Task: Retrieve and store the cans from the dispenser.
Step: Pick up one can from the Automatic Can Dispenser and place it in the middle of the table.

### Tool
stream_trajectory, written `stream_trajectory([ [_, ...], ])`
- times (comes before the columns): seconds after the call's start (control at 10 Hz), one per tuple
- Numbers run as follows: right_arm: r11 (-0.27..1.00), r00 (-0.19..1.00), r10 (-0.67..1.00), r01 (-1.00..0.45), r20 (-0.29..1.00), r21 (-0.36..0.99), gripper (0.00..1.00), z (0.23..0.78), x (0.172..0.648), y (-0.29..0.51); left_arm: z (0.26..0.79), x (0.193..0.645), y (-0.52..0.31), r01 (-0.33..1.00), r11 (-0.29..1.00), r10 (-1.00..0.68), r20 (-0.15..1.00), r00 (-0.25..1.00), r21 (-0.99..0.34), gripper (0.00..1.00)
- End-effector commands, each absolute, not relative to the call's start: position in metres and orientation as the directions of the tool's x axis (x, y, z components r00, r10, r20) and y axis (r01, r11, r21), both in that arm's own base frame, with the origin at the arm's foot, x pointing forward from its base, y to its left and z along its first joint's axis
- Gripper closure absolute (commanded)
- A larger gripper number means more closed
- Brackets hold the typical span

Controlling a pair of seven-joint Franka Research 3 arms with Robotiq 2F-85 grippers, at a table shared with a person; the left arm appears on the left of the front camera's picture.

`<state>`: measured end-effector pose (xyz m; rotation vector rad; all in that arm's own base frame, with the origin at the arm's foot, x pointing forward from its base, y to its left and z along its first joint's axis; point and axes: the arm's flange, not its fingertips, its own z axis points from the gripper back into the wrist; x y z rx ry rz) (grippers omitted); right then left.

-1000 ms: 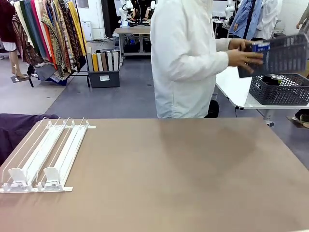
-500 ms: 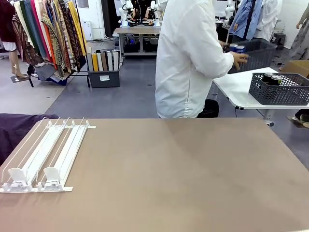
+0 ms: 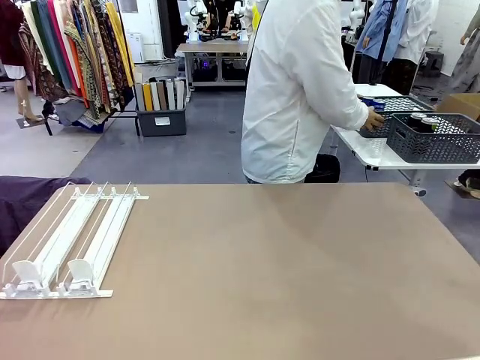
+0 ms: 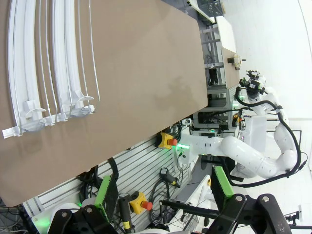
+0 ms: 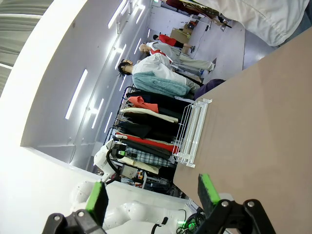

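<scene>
The white dispenser (image 3: 71, 240) lies flat on the brown table's left side, with its rails bare and two pusher blocks at its near end. It also shows in the left wrist view (image 4: 48, 63) and the right wrist view (image 5: 192, 129). Dark cans (image 3: 421, 120) with silver tops stand in a dark grey basket (image 3: 439, 146) on a white side table behind the person. My left gripper (image 4: 163, 195) is open and holds nothing, off the table's edge. My right gripper (image 5: 152, 204) is open too, with nothing between its green pads.
A person in a white jacket (image 3: 296, 90) stands at the table's far edge, turned toward the side table (image 3: 367, 150), one hand (image 3: 373, 120) on a second grey basket (image 3: 397, 105). Clothes racks (image 3: 67, 52) and a dark cloth (image 3: 22, 202) are at the left.
The person has brought the raised grey basket down onto the side table beside the other basket. The dispenser and both grippers have stayed put.
</scene>
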<state>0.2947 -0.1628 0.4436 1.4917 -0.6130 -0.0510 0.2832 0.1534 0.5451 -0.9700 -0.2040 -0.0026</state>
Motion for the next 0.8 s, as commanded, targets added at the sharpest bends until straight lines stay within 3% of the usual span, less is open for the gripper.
stream_trajectory([
  [0.0,0.098,0.845,-0.403,-0.341,0.351,0.935,0.0,0.4481,0.2963,-0.1628,0.5448,0.2798,0.1537,0.095,0.568,0.084,0.173,0.981,-0.817,0.0],
  [0.7,0.098,0.845,-0.403,-0.341,0.351,0.935,0.0,0.4481,0.2963,-0.1628,0.5448,0.2798,0.1537,0.095,0.568,0.084,0.173,0.981,-0.817,0.0],
])
